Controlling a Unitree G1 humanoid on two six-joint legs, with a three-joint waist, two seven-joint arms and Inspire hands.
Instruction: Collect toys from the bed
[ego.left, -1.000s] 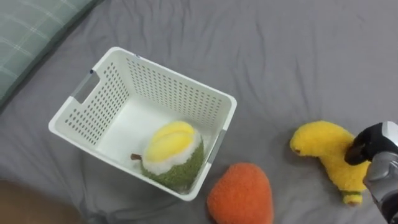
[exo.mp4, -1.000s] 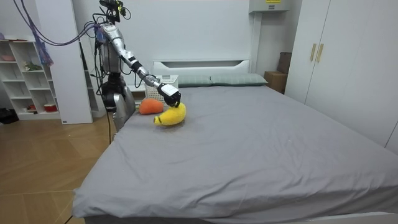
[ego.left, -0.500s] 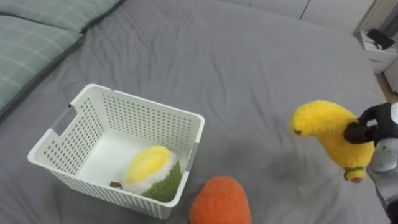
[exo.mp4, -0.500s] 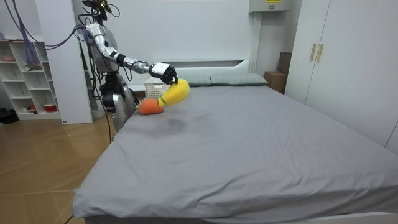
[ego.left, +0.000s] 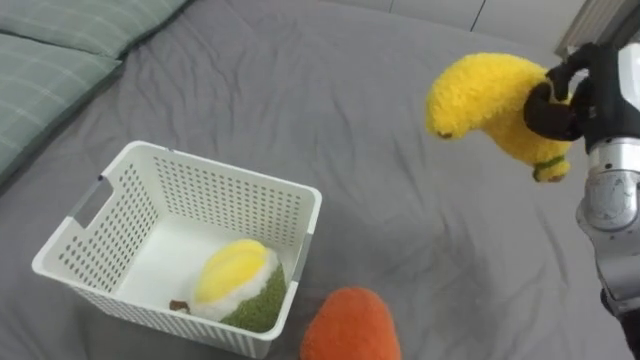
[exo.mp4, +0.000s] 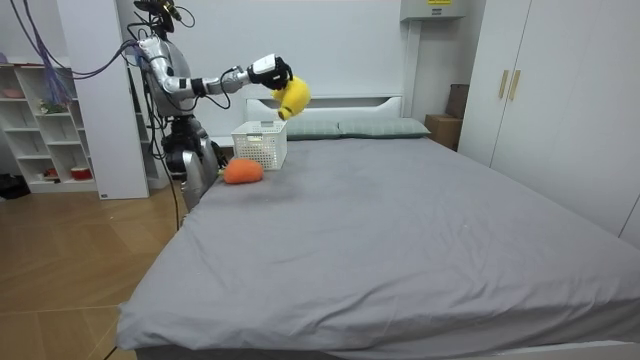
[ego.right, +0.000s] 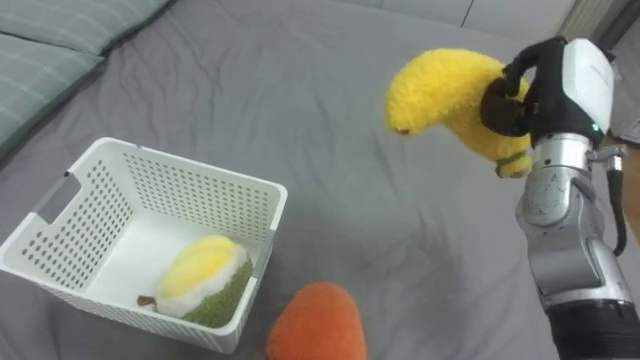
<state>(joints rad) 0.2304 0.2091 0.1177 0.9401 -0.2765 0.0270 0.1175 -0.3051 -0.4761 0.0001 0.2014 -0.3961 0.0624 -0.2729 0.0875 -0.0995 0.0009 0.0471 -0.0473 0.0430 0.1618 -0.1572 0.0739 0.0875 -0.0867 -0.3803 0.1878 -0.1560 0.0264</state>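
Raised higher, the fuzzy yellow banana toy (ego.left: 487, 103) is grasped by the right hand's (ego.left: 588, 98) fingers (ego.left: 546, 112).

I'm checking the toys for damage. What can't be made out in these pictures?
Orange toy: lower part cut off by the eye views' bottom edge.
Green-yellow toy: underside hidden by the basket's near wall.
Banana: part near its green tip covered by the right hand curled round it.
Room view: toys too small for detail.
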